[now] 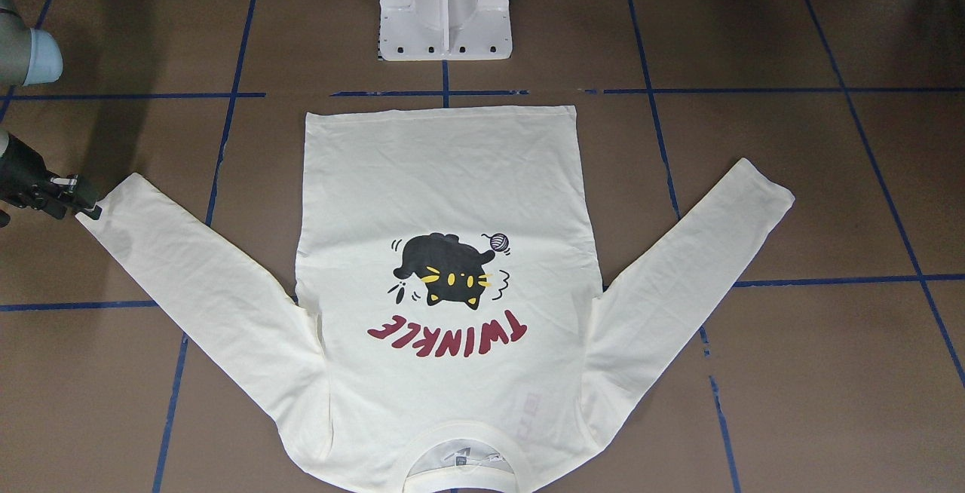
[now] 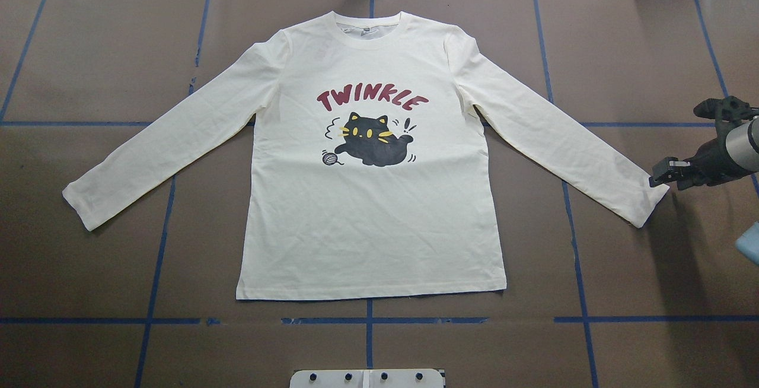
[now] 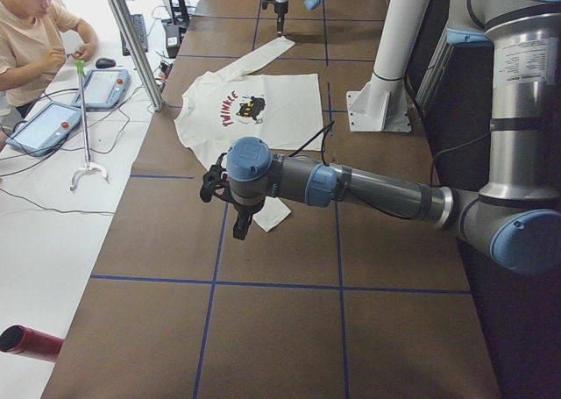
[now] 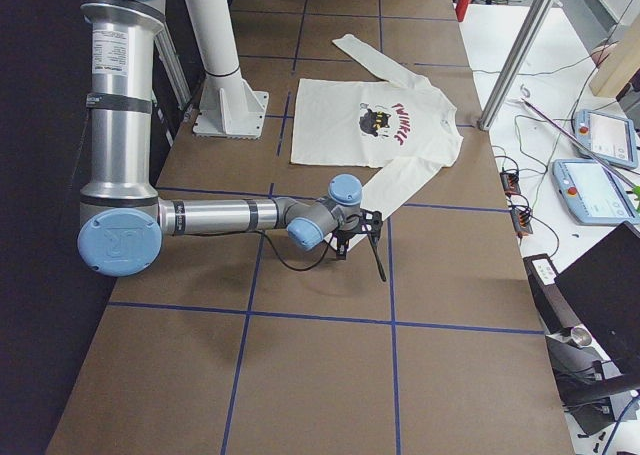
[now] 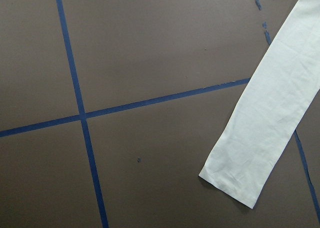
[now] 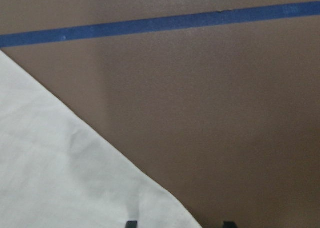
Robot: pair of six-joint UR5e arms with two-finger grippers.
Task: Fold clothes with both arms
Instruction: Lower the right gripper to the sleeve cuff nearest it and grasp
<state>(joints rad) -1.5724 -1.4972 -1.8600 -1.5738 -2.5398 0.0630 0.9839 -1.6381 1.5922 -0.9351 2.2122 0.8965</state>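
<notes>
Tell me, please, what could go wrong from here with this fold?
1. The right gripper sits at the very corner of the right sleeve cuff, with one fingertip over bare table. It may pinch only an edge and slip.
2. The left sleeve cuff lies off-centre in the left wrist view, so the left gripper might grab late and skew the T-shirt.

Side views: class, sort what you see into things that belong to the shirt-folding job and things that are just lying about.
Belong to the job:
- T-shirt, spread flat
- right gripper, open at one cuff
- left gripper, near the other cuff

Just lying about:
- tablet
- computer mouse
- red tube
</notes>
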